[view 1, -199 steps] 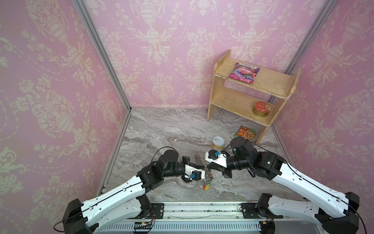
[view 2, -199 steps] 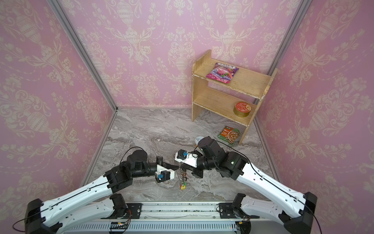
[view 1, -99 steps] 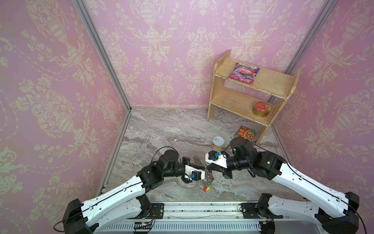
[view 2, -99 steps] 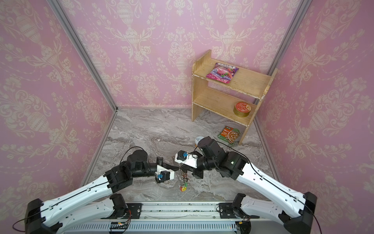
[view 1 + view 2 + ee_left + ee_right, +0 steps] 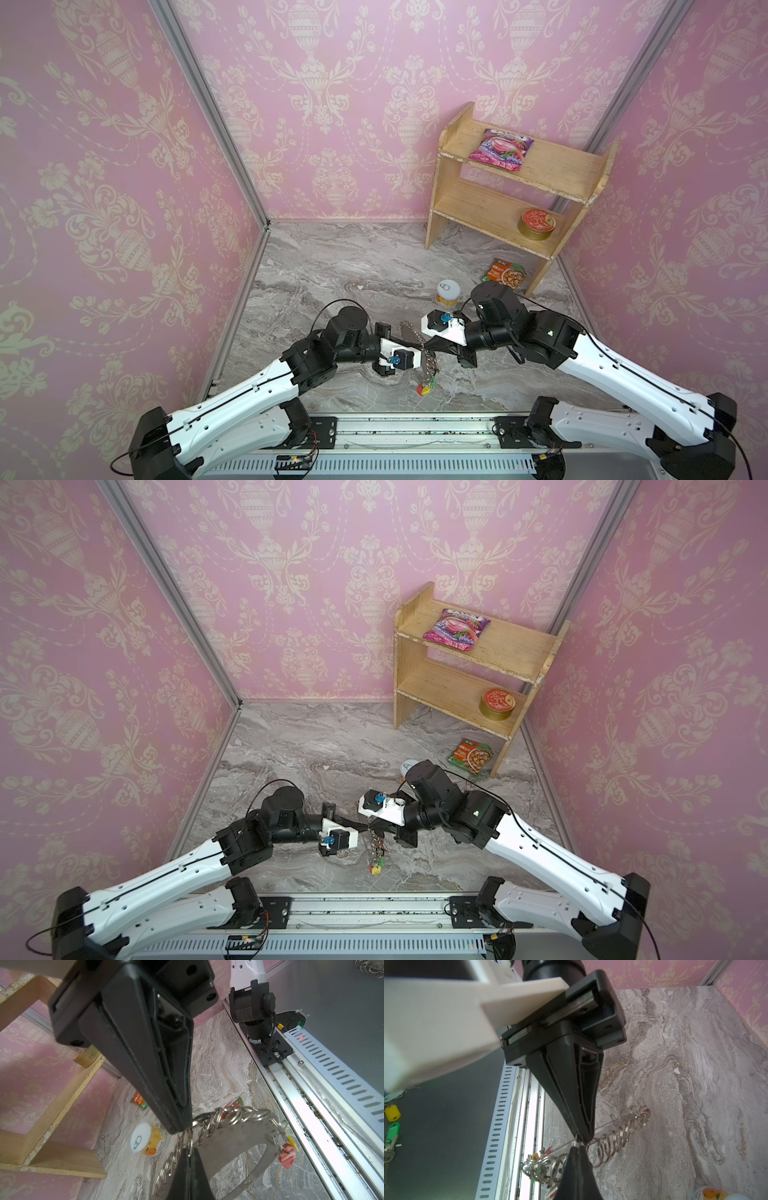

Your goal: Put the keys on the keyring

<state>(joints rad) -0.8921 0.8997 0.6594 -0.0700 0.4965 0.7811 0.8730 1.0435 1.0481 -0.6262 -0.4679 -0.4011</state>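
Left pincer, closed tight, pinches the keyring; right pincer likewise.

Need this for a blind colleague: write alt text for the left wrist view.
The left pincer is shut on a small ring of the keyring, a flat silvery loop strung with rings and a red tag, over a marble floor. Behind are a can and a wooden shelf.
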